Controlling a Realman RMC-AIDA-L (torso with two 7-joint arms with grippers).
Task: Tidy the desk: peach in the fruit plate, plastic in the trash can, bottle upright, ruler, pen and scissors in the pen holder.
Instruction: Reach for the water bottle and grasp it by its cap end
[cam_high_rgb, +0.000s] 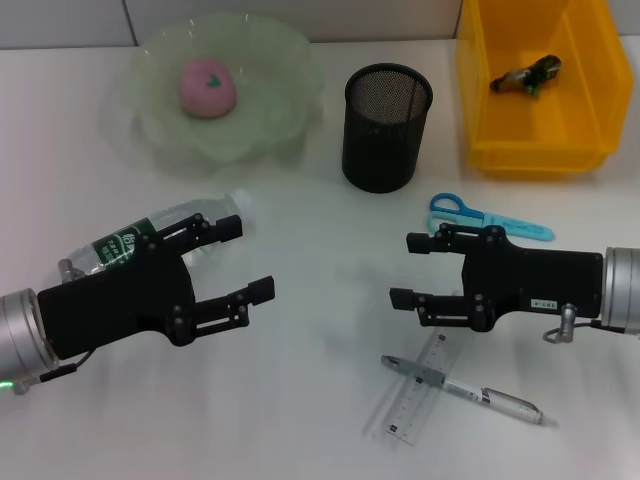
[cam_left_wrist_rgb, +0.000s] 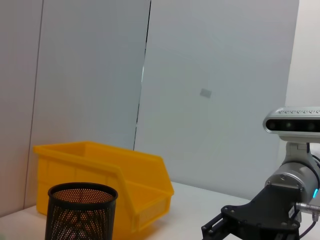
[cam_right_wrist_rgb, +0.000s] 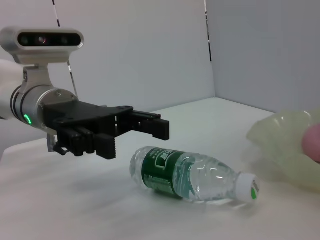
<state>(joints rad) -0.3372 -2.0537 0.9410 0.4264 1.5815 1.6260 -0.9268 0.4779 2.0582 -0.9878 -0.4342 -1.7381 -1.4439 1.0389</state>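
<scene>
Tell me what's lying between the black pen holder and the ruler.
In the head view, the blue scissors and the right claw sit between the pen holder and the ruler.

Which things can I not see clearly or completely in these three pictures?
- Bottle: its lower end is behind the left gripper in the head view.
- Yellow bin: cut off by the top edge in the head view.
- Pen holder: its base is cut off in the left wrist view.
</scene>
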